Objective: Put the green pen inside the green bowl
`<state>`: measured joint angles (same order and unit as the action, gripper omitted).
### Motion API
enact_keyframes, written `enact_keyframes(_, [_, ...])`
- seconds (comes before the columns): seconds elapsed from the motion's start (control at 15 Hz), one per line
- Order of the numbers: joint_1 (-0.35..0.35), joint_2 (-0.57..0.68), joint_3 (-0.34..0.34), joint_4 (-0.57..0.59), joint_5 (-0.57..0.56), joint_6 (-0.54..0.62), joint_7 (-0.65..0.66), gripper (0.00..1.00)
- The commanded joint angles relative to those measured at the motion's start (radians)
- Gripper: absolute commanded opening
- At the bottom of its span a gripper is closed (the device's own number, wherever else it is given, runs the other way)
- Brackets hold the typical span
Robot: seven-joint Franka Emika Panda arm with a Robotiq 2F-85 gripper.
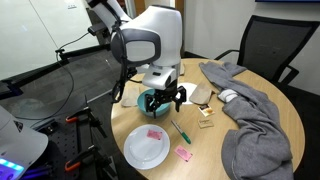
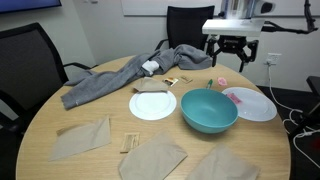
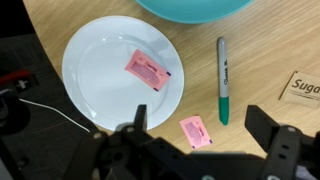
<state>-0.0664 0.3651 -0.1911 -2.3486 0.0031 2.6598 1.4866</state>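
Note:
The green pen lies flat on the wooden table, between the white plate and a brown sugar packet. It also shows in an exterior view. The green bowl stands upright and empty. Its rim shows at the top of the wrist view. My gripper is open and empty. It hangs above the table with the pen between and ahead of its fingers. In both exterior views it is raised beside the bowl.
A pink packet lies on the plate and another on the table. A grey cloth covers one side of the round table. A further white plate and brown napkins lie nearby. Office chairs ring the table.

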Motion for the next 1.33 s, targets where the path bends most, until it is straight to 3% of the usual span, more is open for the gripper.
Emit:
enact_keyframes(0.0, [0.035,0.046,-0.041,0.027,-0.021,0.065,-0.019,1.00])
enact_keyframes(0.8, [0.079,0.181,-0.115,0.146,-0.037,0.090,-0.102,1.00])
enact_keyframes(1.27, [0.103,0.277,-0.115,0.200,-0.024,0.124,-0.113,1.00])
